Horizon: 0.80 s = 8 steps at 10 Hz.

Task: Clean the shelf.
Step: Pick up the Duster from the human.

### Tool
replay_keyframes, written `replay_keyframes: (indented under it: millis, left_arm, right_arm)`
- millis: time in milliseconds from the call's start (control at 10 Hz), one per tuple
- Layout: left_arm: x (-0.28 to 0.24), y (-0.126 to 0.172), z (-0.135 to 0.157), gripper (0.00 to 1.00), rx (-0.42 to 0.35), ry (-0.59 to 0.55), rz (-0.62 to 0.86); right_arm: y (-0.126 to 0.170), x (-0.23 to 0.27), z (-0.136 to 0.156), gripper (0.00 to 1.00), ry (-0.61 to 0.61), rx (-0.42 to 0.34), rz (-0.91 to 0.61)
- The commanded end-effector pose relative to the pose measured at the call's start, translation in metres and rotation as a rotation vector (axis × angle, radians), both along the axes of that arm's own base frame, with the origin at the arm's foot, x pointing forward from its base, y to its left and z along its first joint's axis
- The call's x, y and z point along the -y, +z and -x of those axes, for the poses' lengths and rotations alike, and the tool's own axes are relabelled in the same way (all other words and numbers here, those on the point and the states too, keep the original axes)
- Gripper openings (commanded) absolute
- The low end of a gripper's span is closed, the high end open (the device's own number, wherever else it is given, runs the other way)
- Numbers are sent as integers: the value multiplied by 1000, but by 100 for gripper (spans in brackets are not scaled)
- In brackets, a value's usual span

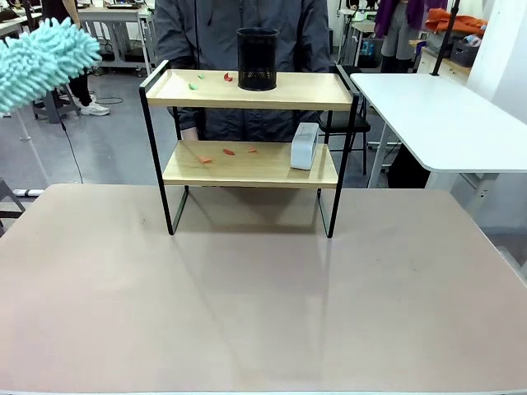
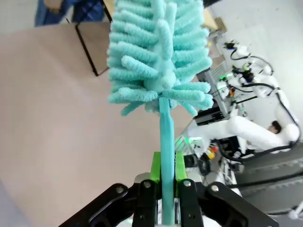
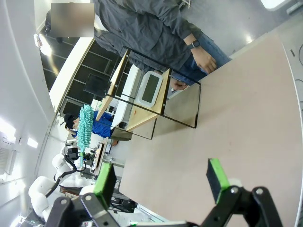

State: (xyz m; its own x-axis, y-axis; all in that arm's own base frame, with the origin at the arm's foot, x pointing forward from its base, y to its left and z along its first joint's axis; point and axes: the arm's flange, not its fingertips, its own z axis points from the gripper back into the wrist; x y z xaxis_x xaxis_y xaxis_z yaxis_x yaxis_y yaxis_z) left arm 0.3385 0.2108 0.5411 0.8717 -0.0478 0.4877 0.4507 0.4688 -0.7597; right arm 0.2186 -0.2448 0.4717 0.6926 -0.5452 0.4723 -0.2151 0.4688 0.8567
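Observation:
The shelf (image 1: 247,100) stands at the far middle of the table, two wooden boards in a black frame. Small red and green scraps (image 1: 198,82) lie on its top board, and red scraps (image 1: 229,152) on the lower one. A fluffy teal duster (image 1: 41,56) hangs high at the left, away from the shelf. My left gripper (image 2: 166,165) is shut on the duster's handle, with the duster head (image 2: 158,52) above it. My right gripper (image 3: 161,177) is open and holds nothing, well back from the shelf (image 3: 142,101), which appears sideways in its view.
A black mesh cup (image 1: 257,59) stands on the top board and a white box (image 1: 304,146) on the lower board's right end. A person (image 1: 239,25) stands behind the shelf, one hand (image 3: 203,59) near it. Another white table (image 1: 445,115) is at the right.

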Motion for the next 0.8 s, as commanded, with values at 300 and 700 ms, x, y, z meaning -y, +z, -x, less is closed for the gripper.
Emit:
replay_keyframes:
  millis: [300, 700]
  left_arm:
    - [24, -55, -9, 0, -36, -76, -155]
    - [10, -46, 6, 0, 25, -34, -88]
  right_arm:
    - [2, 1, -3, 100, -1, 38, 0]
    - [2, 1, -3, 100, -1, 38, 0]
